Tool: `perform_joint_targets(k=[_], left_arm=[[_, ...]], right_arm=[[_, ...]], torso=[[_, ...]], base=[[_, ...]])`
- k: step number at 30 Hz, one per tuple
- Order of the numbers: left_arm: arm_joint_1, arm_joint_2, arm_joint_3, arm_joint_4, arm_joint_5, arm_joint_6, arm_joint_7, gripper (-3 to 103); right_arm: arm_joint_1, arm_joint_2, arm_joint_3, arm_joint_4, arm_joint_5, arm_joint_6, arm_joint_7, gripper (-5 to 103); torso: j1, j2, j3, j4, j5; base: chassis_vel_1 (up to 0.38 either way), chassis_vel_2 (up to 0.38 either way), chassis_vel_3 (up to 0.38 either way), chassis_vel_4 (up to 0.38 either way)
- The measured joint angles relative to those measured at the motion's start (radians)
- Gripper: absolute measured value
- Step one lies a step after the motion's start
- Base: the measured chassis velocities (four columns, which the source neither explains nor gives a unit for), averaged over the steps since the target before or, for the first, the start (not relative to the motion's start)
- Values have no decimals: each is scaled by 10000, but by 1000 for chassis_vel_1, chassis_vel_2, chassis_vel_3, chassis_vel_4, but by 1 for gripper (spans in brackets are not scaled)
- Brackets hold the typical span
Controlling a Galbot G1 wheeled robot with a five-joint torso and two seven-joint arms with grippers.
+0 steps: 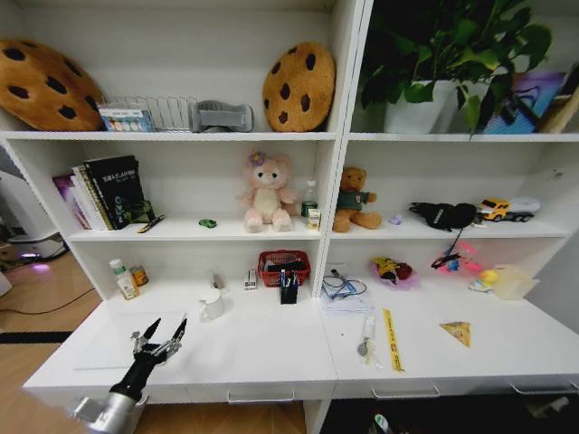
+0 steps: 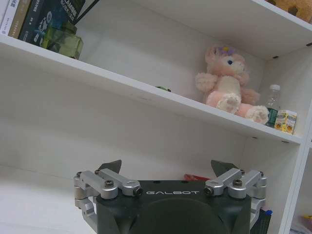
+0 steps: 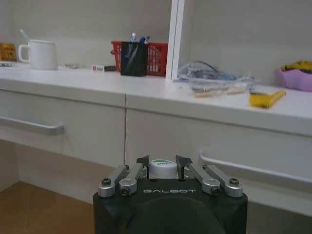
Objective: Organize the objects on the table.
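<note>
The left gripper (image 1: 161, 336) hovers over the near left part of the table (image 1: 271, 348), fingers spread and gripping nothing; in the left wrist view its two dark fingertips (image 2: 111, 166) stand well apart. Under it lies a pale flat slab (image 1: 122, 344), probably the laptop, hard to separate from the white top. The right gripper (image 3: 163, 162) sits below the table's front edge, facing the drawers (image 3: 63, 127), its fingers pressed on a small white cap with a green ring (image 3: 163, 168); what the cap belongs to is hidden behind the gripper body. Far on the table stand a white mug (image 1: 211, 305), a red basket (image 1: 284, 265) and, touching its near side, a black pen holder (image 1: 289, 290). Right of centre lie a bundle of cables on papers (image 1: 342, 289), a pen-like item (image 1: 366, 336) and a yellow strip (image 1: 392, 340); the yellow wedge (image 1: 458, 332) lies further right, apart from them. A purple dish (image 1: 393, 271) and a pale translucent box (image 1: 511, 282) stand far right. On the shelf above, a green toy car (image 1: 208, 222) rests left of a pink plush bear (image 1: 267, 193), with a brown bear (image 1: 355, 201) beyond the divider and books (image 1: 104, 192) at far left. The two jars (image 1: 127, 278) at the table's far left are too small to identify.
</note>
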Motion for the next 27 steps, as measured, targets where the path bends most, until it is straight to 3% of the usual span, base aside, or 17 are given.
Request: perform_joint_targets(k=[8, 15, 27], left_arm=[[148, 138, -102, -171, -65, 45, -77, 100], [159, 278, -91, -391, -139, 134, -238, 100], [296, 289, -24, -407, -55, 141, -316, 100]], right_arm=[[1327, 307, -380, -1835, 96, -14, 100, 28], [2220, 121, -611, -3030, 533, -194, 51, 28], [4350, 553, -1004, -6023, 552, 227, -276, 28]], torso=[[0, 0, 0, 4, -1], [1, 0, 0, 2, -4], [0, 0, 1, 1, 0]], base=[[0, 0, 0, 0], [0, 0, 0, 0], [0, 0, 0, 0]])
